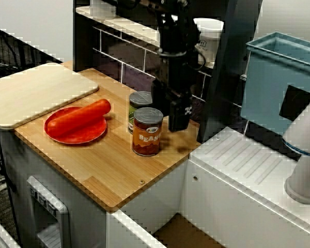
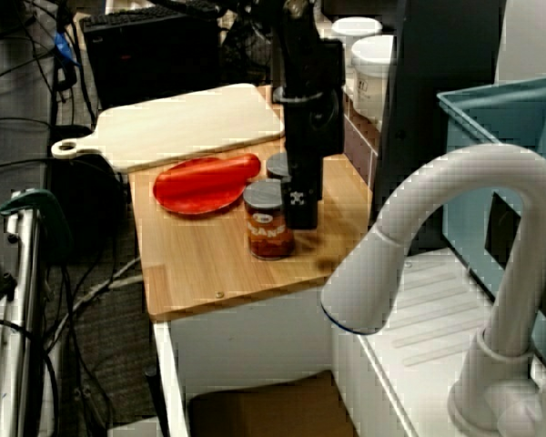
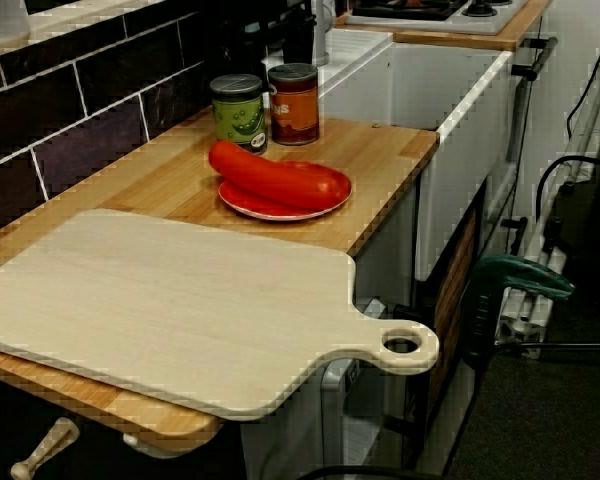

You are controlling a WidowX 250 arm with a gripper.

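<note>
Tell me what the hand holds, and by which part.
Nothing, as far as shows: the hand hangs just beside the beans can and the green can, gripping neither.

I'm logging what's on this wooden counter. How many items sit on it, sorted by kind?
Cans: 2 (beans can, green can)
Plates: 1 (red plate)
Sausages: 1 (red sausage, lying on the plate)
Cutting boards: 1 (pale cutting board)
Total: 5

Green can point(image 1: 138, 103) partly behind bean can point(image 1: 147, 132); end effector point(image 1: 179, 124) jaws unclear.
</note>
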